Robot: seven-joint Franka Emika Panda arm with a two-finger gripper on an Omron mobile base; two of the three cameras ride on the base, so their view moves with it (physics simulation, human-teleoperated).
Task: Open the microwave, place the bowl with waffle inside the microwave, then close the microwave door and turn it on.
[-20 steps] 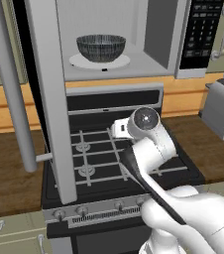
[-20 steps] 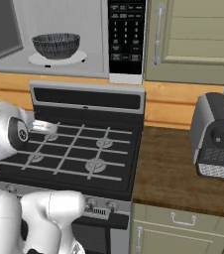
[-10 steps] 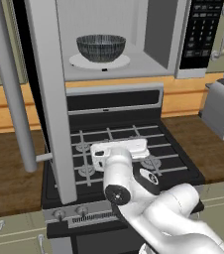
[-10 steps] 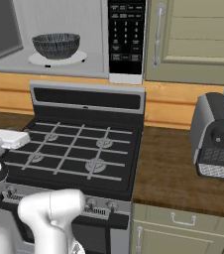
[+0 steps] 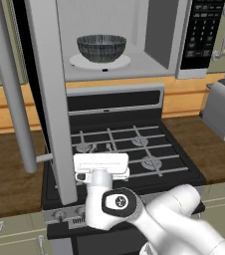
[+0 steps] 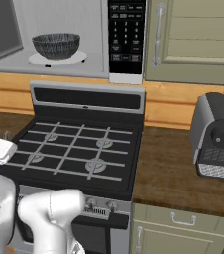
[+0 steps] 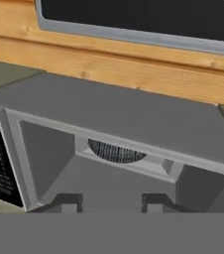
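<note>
The microwave (image 5: pixel 160 35) hangs above the stove with its door (image 5: pixel 49 94) swung wide open toward me, bar handle (image 5: pixel 9 84) at the left. The dark ribbed bowl (image 5: pixel 101 47) stands on the white turntable (image 5: pixel 79 61) inside. The bowl's wall hides the waffle. My white hand (image 5: pixel 100 165) hovers low over the stove's front edge, just right of the door's free edge. In the hand view my gripper (image 7: pixel 110 201) looks up at the microwave (image 7: pixel 124 114) and the bowl (image 7: pixel 116 152); its fingers stand apart with nothing between them.
A black gas stove (image 6: pixel 79 149) lies below the microwave, with wooden counter on both sides. A grey coffee machine (image 6: pixel 214 135) stands on the right counter. Beige cabinet doors (image 6: pixel 193 39) flank the microwave's keypad (image 6: pixel 126 37).
My arm has swung down and to the left; the hand went from above the burners to the stove's front edge beside the open door. Bowl and door have not moved.
</note>
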